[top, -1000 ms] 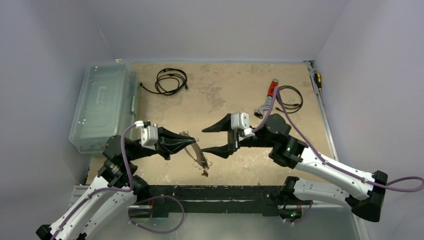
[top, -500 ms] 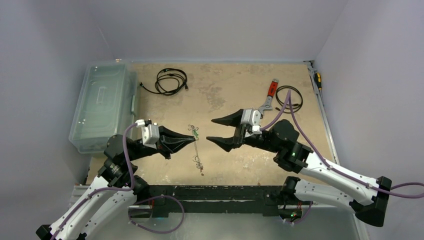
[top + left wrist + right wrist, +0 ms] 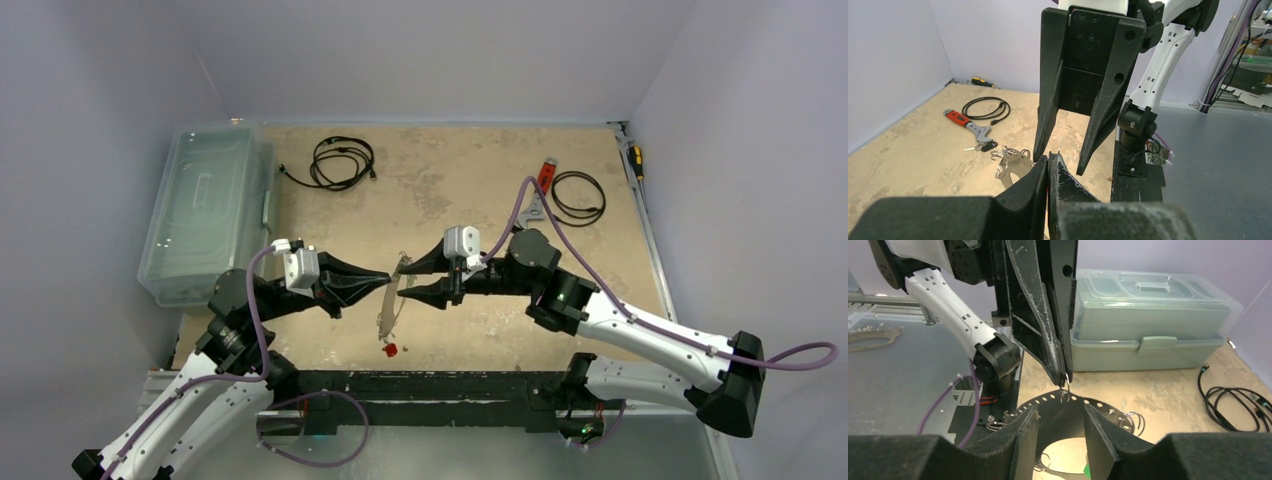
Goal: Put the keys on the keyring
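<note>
Since a second ago the right hand [image 3: 410, 279] has slid left across the bench [image 3: 450, 190] and narrowed up. Its fingers are apart with nothing in them, tips right beside the keyring [image 3: 385, 312]. The left hand [image 3: 388, 281] is clenched on the ring's upper part, and the ring hangs tilted. A red key [image 3: 390, 349] now shows just below it, near the front edge. Lots of bare bench behind, with the clear box [image 3: 205, 210] off left and the wrench [image 3: 545, 175] far right.
</note>
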You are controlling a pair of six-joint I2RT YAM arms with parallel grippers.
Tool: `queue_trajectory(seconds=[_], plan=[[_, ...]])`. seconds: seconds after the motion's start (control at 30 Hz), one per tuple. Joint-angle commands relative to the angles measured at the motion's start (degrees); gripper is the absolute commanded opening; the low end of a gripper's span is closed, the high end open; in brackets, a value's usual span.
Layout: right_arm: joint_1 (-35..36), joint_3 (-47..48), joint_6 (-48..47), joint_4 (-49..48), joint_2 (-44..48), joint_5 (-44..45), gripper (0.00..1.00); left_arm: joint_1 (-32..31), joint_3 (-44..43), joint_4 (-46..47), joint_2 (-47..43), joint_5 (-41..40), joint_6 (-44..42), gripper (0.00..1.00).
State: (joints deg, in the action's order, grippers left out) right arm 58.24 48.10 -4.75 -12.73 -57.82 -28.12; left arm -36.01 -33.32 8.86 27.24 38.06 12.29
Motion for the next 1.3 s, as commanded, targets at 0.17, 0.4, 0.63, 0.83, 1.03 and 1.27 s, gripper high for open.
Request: queue_trajectory(seconds=[0.17,0.4,0.63,0.83,1.03,1.27], plan=[[0.21,4.43,0.00,-2.45,-1.62,-4.00,0.34,0.52,-1.78,2.16,-0.36,-0.80,-1.03,0.00],[0.21,4.90,0.17,-2.67,-2.74,-3.49,0.24,0.58,-1.72,2.17,-0.35,-0.71,-0.95,0.00],[0.21,4.84,0.11,-3.29,-2.48,-3.00,0.00,0.56,-1.79,2.11,-0.20,-0.76,-0.95,0.00],[0.21,4.91,-0.53,-1.65,-1.60,-1.92,0.00,0.59,-3.07,-0.21,0.71,-1.15,-1.73,0.08],[0.21,8.61,-4.70,7.62,-0.65,0.19,0.00,0.51,-4.29,-3.02,0.24,-1.92,-2.80,0.43],[0.21,11.10,-7.06,15.59,0.66,3.38,0.00,0.45,-3.77,-2.31,0.94,3.53,-3.35,0.35]])
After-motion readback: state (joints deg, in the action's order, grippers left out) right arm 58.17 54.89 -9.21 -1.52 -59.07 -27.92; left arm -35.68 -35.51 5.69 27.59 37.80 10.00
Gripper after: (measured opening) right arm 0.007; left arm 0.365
